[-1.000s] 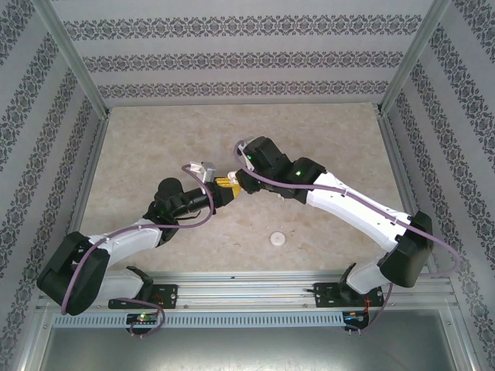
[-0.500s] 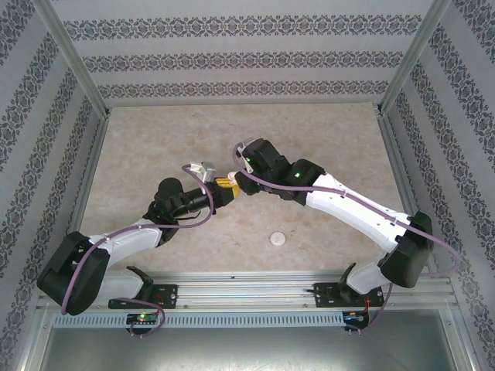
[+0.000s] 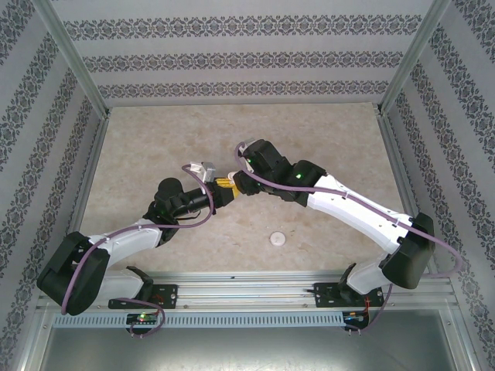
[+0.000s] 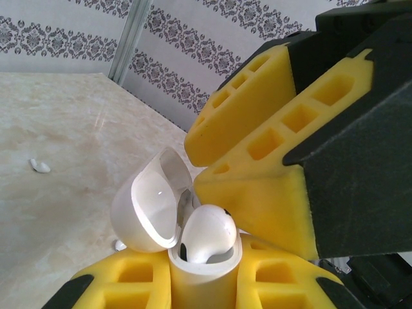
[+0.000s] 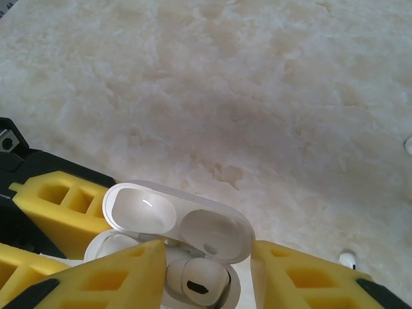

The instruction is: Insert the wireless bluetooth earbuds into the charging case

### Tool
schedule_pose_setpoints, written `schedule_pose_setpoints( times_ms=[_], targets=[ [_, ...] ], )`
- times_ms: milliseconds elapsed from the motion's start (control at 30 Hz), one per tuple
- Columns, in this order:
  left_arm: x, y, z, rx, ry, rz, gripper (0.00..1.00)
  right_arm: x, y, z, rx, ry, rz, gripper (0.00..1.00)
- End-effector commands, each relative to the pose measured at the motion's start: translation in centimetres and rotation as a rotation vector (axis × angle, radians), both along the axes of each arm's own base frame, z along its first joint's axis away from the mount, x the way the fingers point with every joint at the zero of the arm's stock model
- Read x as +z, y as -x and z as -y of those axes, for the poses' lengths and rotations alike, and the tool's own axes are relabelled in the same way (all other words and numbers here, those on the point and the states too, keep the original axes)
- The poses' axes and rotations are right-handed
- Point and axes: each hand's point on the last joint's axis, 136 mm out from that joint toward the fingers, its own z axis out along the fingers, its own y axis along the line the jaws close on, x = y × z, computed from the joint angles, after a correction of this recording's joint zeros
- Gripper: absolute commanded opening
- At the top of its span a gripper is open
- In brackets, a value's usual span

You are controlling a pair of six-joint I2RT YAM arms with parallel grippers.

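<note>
Earbud and charging case are above the marble desk, near its middle, where the two arms meet. The left gripper has its fingers pinching the case body from both sides, with the lid hinged open and tilted away. The right gripper has its fingers spread to either side of the earbud, with a gap showing on at least one side, so it looks let go. The earbud's head stands above the case rim; I cannot tell whether it is fully seated. To do this step well, I judge the left should hold the case steady while the right backs straight off, clear of lid and earbud. If the earbud sits proud, the right can then press it down. A white speck, maybe the other earbud, lies on the desk well apart.
</note>
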Motion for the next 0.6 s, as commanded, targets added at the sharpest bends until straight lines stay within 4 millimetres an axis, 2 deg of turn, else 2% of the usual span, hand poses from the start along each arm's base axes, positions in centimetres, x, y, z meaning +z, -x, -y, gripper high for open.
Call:
schedule_pose_setpoints(
  times_ms=[0,300,567],
  targets=[
    [3.8,-0.1,-0.3,0.009,0.067,0.118,0.0,1.5,1.7,-0.3,0.035,-0.04,-0.027,0.41],
    [3.8,0.4,-0.4,-0.004,0.059,0.125,0.0,5.6,1.8,0.4,0.017,-0.116,0.042,0.45],
    [4.5,1.9,-0.2,-0.063,0.031,0.163,0.0,7.0,1.5,0.9,0.013,-0.266,-0.055,0.47]
  ],
)
